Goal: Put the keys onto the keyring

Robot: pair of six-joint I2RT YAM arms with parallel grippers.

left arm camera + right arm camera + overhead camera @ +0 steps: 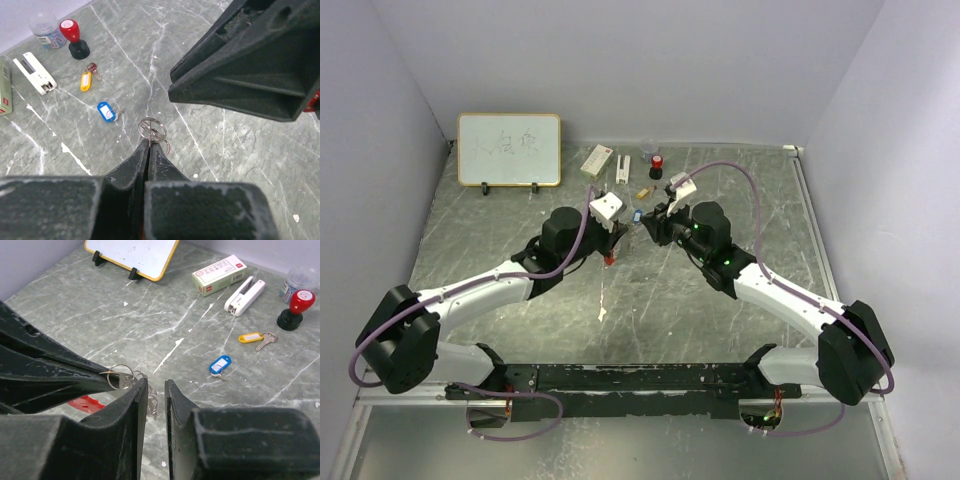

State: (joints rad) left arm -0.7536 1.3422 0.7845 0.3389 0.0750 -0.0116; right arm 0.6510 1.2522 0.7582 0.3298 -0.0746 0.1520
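The keyring (152, 130) is a cluster of thin silvery rings. My left gripper (150, 141) is shut on one of the rings and holds it above the table. My right gripper (156, 382) faces it from the right. Its jaws stand a narrow gap apart right beside the rings, with nothing pinched between them. Two keys lie on the table beyond: one with a blue tag (106, 111) and one with a yellow tag (86, 81). From above, both grippers meet mid-table (632, 228).
At the back stand a whiteboard (509, 149), a white box (597, 158), a white stapler (622, 170), a red-and-black stamp (656, 165) and a small clear jar of clips (45, 30). Walls close in the table at the back and on both sides.
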